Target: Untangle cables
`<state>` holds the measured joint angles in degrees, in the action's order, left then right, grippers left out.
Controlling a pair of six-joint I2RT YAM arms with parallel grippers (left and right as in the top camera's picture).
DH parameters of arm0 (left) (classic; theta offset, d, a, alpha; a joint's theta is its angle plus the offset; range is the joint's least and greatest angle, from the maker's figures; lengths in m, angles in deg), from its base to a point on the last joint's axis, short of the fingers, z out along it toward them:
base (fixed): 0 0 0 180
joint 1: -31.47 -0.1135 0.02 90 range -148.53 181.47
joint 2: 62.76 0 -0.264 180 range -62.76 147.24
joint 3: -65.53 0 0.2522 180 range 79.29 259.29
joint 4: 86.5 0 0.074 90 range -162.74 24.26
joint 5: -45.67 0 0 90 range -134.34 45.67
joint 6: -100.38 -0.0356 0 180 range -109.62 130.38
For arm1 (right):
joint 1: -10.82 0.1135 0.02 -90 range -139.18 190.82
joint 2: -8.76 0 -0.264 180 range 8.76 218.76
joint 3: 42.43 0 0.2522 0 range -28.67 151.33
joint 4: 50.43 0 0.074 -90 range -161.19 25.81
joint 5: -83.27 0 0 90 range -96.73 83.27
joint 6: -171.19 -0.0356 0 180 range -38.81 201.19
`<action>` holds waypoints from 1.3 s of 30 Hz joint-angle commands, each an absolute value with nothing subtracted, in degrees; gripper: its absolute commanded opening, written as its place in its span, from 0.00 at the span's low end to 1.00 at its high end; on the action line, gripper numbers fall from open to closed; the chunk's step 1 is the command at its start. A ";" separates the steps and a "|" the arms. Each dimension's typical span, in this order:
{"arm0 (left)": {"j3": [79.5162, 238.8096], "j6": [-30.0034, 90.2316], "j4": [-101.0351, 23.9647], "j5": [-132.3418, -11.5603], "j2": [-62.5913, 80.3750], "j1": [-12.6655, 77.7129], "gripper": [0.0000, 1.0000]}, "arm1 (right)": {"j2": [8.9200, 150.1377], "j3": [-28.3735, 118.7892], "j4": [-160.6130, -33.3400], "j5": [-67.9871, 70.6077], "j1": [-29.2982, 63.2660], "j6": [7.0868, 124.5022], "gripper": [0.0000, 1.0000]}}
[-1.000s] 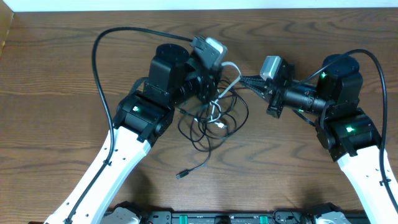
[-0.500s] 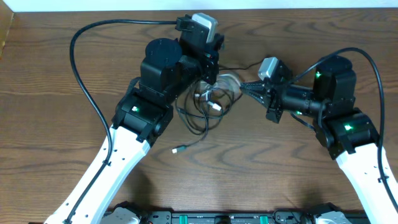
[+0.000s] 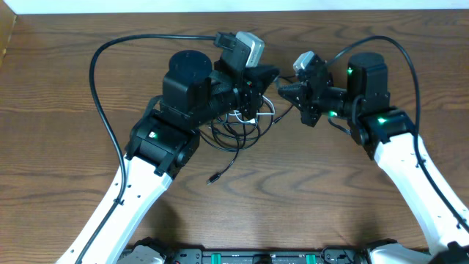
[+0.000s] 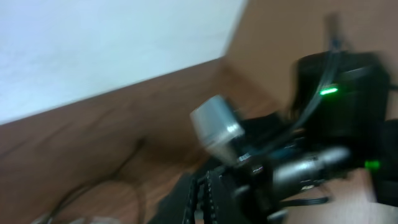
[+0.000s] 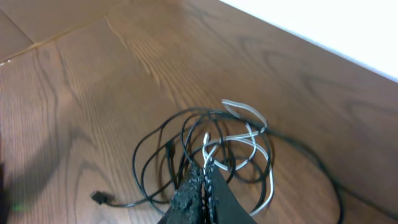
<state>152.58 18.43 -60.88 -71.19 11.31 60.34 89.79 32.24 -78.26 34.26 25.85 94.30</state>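
Loosely, thin black and white cables (image 5: 206, 146) coil on the grained tabletop (image 5: 74, 93).

A dark brown wood-grain surface (image 3: 58, 88) fills the view, with a pale seam line (image 5: 62, 34) crossing it. A white wall (image 3: 110, 6) borders its far edge. A lighter tan wooden piece (image 3: 6, 37) sits at the upper-left corner.

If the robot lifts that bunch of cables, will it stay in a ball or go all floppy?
Probably floppy: the cables lie in loose, soft loops, so they would likely droop. They look thin, so probably light. The white cable threads through the black loops, so pulling it may drag the whole bunch.
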 commanded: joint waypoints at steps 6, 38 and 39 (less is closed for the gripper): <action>152.63 17.40 -44.75 -29.05 11.48 60.03 0.13 | 95.30 32.48 -77.86 34.08 27.62 93.33 0.01; 152.63 20.81 -30.39 -28.91 16.60 54.46 0.52 | 112.35 32.48 -77.10 28.23 34.17 98.19 0.50; 152.63 20.79 -30.37 -29.33 16.66 54.46 0.52 | 112.70 32.48 -77.05 27.13 34.20 98.16 0.50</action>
<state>152.56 20.07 -30.55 -28.74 16.18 54.61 111.47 32.24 -77.16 29.91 33.78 97.29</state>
